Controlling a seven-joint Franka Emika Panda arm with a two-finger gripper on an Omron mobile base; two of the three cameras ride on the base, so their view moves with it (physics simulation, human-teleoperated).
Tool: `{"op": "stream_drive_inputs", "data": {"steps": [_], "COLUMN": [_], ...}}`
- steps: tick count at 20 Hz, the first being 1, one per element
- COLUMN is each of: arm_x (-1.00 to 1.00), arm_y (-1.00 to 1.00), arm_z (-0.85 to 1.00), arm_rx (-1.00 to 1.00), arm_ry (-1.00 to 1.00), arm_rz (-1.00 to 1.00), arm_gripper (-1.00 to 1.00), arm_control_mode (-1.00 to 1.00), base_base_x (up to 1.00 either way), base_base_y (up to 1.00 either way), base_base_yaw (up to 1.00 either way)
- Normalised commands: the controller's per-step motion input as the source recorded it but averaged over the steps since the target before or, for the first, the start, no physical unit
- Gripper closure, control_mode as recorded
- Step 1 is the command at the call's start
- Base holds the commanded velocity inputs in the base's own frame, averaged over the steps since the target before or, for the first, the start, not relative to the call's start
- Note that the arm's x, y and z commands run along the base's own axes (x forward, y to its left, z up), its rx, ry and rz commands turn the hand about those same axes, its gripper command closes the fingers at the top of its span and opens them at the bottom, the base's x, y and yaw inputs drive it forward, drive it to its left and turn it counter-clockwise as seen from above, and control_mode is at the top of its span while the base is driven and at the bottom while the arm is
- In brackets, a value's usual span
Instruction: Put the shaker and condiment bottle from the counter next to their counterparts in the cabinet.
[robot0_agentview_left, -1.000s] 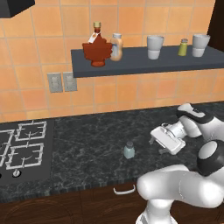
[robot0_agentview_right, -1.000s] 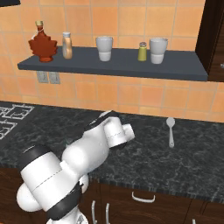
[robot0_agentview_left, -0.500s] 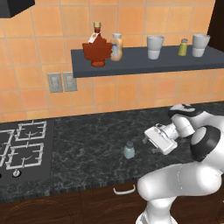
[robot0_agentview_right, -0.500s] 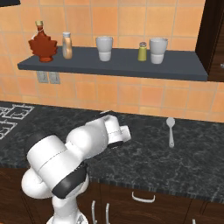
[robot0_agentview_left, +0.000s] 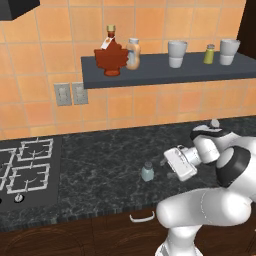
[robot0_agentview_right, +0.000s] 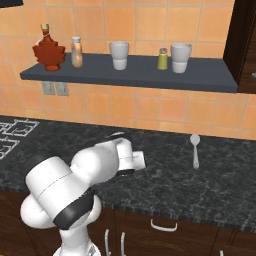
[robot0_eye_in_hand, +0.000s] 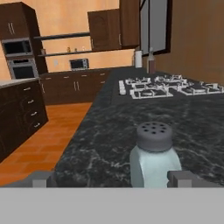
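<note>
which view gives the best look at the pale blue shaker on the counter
The hand view: the shaker stands upright and close, its grey perforated cap plain to see, between the open pincer tips. The left base view shows it small on the counter, just left of the pincer. In the right base view the arm covers that spot.

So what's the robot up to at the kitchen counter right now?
The arm is reaching sideways, low over the counter, toward the small blue-grey shaker that stands upright there. Its gripper has open jaws and in the hand view the shaker sits between the two fingertips, not yet gripped. Up on the cabinet, the beige condiment bottle already stands beside the maple-leaf bottle; the yellow-green shaker stands further along.
</note>
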Motion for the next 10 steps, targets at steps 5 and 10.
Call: {"op": "stream_drive_inputs", "data": {"steps": [5, 10], "arm_x": [0.01, 0.02], "arm_y": [0.05, 0.0], "arm_z": [-0.13, -0.02], "arm_rx": [0.0, 0.01], "arm_ry": [0.0, 0.0], "arm_rz": [-0.09, -0.05], "arm_gripper": [-1.0, -1.0], "arm_control_mode": [-1.0, -1.0], "base_base_x": [0.0, 0.0], "base_base_y": [0.0, 0.0], "base_base_yaw": [0.0, 0.0]}}
